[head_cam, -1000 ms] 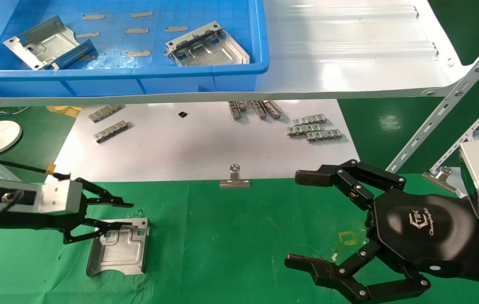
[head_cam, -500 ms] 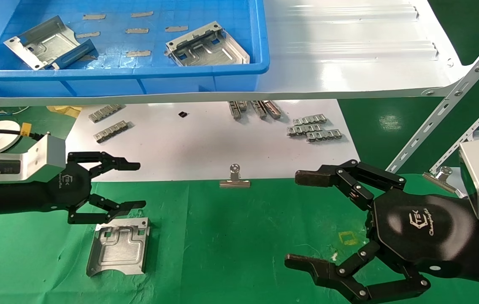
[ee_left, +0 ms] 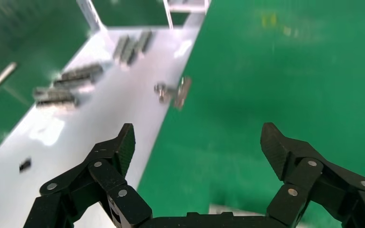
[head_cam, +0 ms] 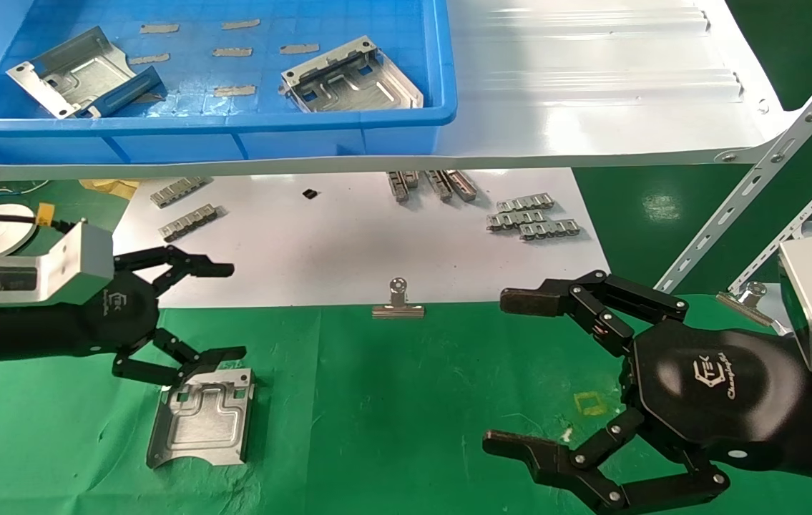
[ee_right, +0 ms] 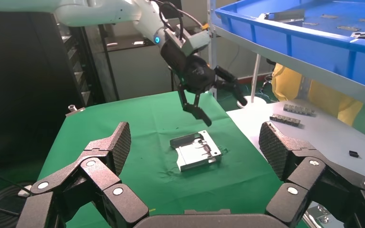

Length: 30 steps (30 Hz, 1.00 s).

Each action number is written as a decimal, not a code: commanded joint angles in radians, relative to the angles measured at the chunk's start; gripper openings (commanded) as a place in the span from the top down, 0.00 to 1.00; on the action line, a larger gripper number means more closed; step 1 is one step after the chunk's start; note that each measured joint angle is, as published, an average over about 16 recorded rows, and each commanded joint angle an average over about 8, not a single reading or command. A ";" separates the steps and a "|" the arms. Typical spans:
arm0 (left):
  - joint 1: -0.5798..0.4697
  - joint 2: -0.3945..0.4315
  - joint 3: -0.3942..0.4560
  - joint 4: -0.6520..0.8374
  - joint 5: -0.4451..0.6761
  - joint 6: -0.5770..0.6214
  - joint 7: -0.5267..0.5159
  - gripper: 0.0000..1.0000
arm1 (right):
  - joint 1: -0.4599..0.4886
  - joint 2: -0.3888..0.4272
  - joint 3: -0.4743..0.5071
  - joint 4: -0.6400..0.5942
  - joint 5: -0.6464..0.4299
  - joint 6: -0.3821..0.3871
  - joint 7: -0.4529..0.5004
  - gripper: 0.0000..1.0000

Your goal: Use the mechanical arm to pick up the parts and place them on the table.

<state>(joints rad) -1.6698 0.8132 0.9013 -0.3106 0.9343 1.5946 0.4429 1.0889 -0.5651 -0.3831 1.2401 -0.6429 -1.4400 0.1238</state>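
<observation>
A: Where does the sheet-metal part point(head_cam: 202, 418) lie?
B: Flat on the green cloth surface point(head_cam: 391, 400), toward 8 o'clock in the head view, its concave curved edge facing the near side and its embossed channels up. Nothing grips it.

A: And the left pincer point(head_cam: 223, 311)?
B: It hangs just past the far edge of that part, at about 9 o'clock. Its black fingers point(head_cam: 209, 270) stand spread apart and hold nothing; the lower fingertip overlaps the part's far rim in the head view, but contact cannot be told. The right wrist view shows the same hand point(ee_right: 214, 102) raised above the part point(ee_right: 197, 151), clear of it.

A: The right pincer point(head_cam: 502, 372)?
B: Parked at 4 o'clock over the cloth, fingers wide apart and empty, well apart from the part.

A: What else is shown?
B: A blue bin point(head_cam: 248, 132) on the white ribbed shelf point(head_cam: 592, 86) at 12 o'clock holds two more parts, one at its left point(head_cam: 66, 71) and one near its right wall point(head_cam: 352, 75). Below the shelf, a flat white board point(head_cam: 320, 250) carries grey link strips point(head_cam: 531, 218), and a silver binder clip point(head_cam: 398, 304) sits on the board's near edge where it meets the cloth.
</observation>
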 commanded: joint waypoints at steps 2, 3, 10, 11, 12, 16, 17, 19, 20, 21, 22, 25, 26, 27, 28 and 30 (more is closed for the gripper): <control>0.024 -0.008 -0.025 -0.038 -0.009 -0.004 -0.025 0.00 | 0.000 0.000 0.000 0.000 0.000 0.000 0.000 0.00; 0.034 -0.012 -0.036 -0.056 -0.012 -0.006 -0.036 0.00 | 0.000 0.000 0.000 0.000 0.000 0.000 0.000 0.00; 0.109 -0.037 -0.114 -0.178 -0.038 -0.018 -0.115 0.00 | 0.000 0.000 0.000 0.000 0.000 0.000 0.000 0.00; 0.119 -0.041 -0.125 -0.195 -0.041 -0.020 -0.126 0.00 | 0.000 0.000 0.000 0.000 0.000 0.000 0.000 0.00; 0.130 -0.044 -0.136 -0.213 -0.045 -0.022 -0.138 0.00 | 0.000 0.000 0.000 0.000 0.000 0.000 0.000 0.00; 0.173 -0.059 -0.180 -0.282 -0.059 -0.029 -0.183 0.00 | 0.000 0.000 0.000 0.000 0.000 0.000 0.000 0.00; 0.183 -0.062 -0.191 -0.299 -0.063 -0.030 -0.194 0.00 | 0.000 0.000 0.000 0.000 0.000 0.000 0.000 0.00; 0.205 -0.069 -0.214 -0.335 -0.070 -0.034 -0.217 0.00 | 0.000 0.000 0.000 0.000 0.000 0.000 0.000 0.00; 0.215 -0.073 -0.224 -0.351 -0.074 -0.036 -0.228 0.00 | 0.000 0.000 0.000 0.000 0.000 0.000 0.000 0.00; 0.226 -0.077 -0.236 -0.369 -0.078 -0.037 -0.239 0.00 | 0.000 0.000 0.000 0.000 0.000 0.000 0.000 0.00; 0.236 -0.080 -0.247 -0.387 -0.081 -0.039 -0.250 0.00 | 0.000 0.000 0.000 0.000 0.000 0.000 0.000 0.00; 0.268 -0.091 -0.280 -0.439 -0.092 -0.045 -0.284 0.00 | 0.000 0.000 0.000 0.000 0.000 0.000 0.000 0.00; 0.279 -0.095 -0.291 -0.456 -0.096 -0.046 -0.295 0.00 | 0.000 0.000 0.000 0.000 0.000 0.000 0.000 0.00; 0.290 -0.098 -0.302 -0.473 -0.099 -0.048 -0.307 0.00 | 0.000 0.000 0.000 0.000 0.000 0.000 0.000 0.00; 0.300 -0.102 -0.314 -0.491 -0.103 -0.050 -0.318 0.00 | 0.000 0.000 0.000 0.000 0.000 0.000 0.000 0.00; 0.321 -0.109 -0.336 -0.526 -0.110 -0.053 -0.340 0.00 | 0.000 0.000 0.000 0.000 0.000 0.000 0.000 0.00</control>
<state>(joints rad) -1.3483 0.7041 0.5656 -0.8363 0.8241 1.5412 0.1024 1.0889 -0.5651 -0.3832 1.2400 -0.6429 -1.4400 0.1238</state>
